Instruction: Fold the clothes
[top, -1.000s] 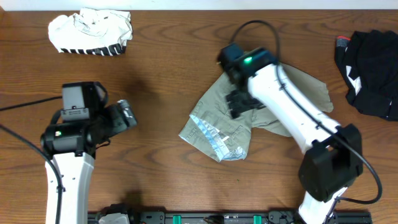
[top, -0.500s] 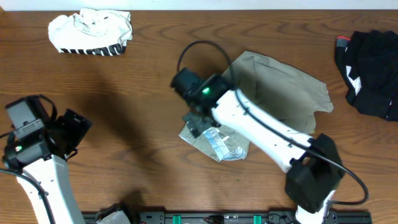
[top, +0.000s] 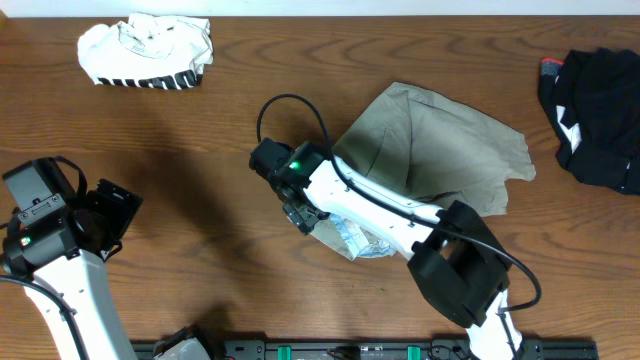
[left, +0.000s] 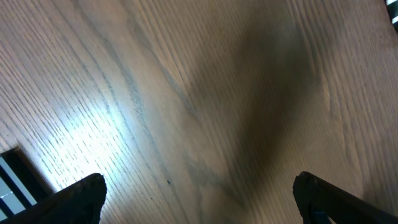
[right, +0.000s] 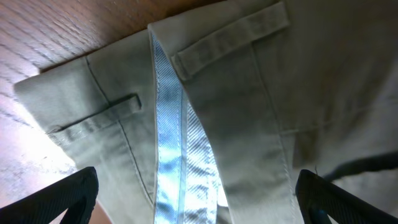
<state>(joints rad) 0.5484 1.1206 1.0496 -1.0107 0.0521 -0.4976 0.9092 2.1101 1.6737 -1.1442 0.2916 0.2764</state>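
The khaki-grey shorts lie spread in the middle of the table, with the waistband and its pale striped lining turned up at the near left corner. My right gripper hangs open and empty just above that waistband corner. In the right wrist view the belt loops and the lining fill the space between the open fingers. My left gripper is open and empty over bare wood at the far left, with only the tabletop between its fingers.
A crumpled white garment with black stripes lies at the back left. A black garment lies at the right edge. A black rail runs along the front edge of the wooden table.
My right gripper has swept left across the shorts to the waistband corner, and the fabric behind it lies unchanged. My left arm has pulled back to the far left edge.
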